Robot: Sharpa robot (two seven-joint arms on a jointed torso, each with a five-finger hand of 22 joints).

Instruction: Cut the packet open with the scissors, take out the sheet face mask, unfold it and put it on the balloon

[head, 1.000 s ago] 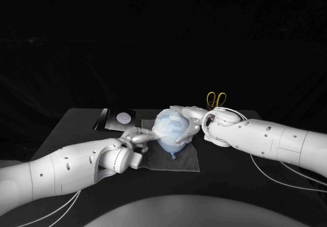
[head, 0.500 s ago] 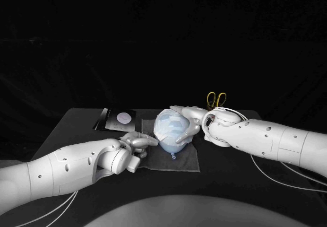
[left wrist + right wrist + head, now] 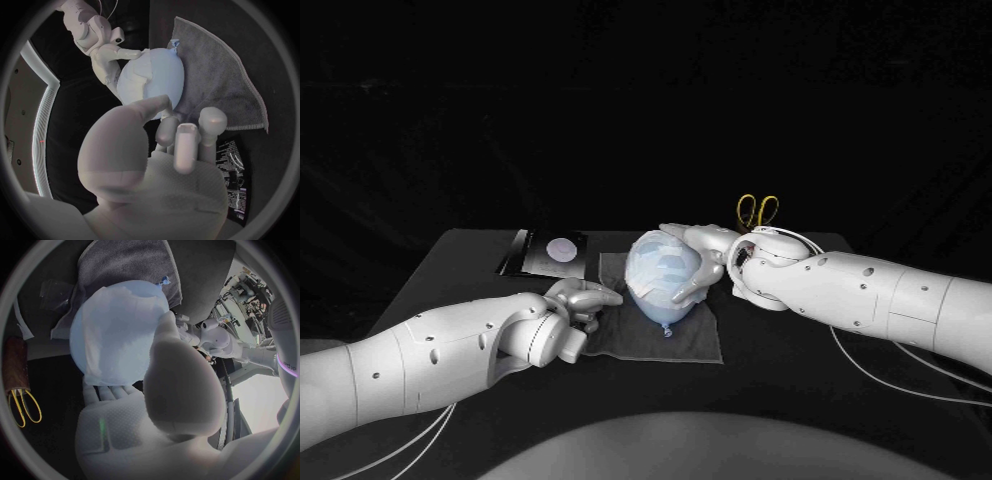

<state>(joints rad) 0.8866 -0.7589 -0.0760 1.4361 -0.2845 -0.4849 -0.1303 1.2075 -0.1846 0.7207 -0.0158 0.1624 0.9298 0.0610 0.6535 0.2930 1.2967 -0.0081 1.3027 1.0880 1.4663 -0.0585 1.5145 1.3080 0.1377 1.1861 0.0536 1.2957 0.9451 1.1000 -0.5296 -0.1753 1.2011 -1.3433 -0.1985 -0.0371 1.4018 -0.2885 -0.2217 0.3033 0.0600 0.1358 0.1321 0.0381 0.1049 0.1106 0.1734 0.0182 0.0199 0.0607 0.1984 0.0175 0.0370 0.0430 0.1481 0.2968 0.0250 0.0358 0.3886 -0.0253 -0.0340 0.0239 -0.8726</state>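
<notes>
A pale blue balloon (image 3: 661, 272) lies on a grey towel (image 3: 678, 342) with the white sheet mask draped over it. My right hand (image 3: 708, 252) cups the balloon (image 3: 115, 335) from its far right side, thumb (image 3: 165, 335) pressed against it. My left hand (image 3: 586, 298) sits just left of the balloon, fingers (image 3: 187, 142) apart and holding nothing, tips close to the balloon (image 3: 153, 80). The black packet (image 3: 548, 252) lies flat at the back left. Yellow-handled scissors (image 3: 759, 210) stand behind my right wrist.
The towel (image 3: 222, 85) spreads under and in front of the balloon. The packet (image 3: 232, 167) lies beside the towel's left edge. The scissors (image 3: 22, 407) stand in a brown holder at the table's back right.
My left hand has drawn back from the balloon's left side, towards me and slightly down. The right hand and the balloon have stayed put.
</notes>
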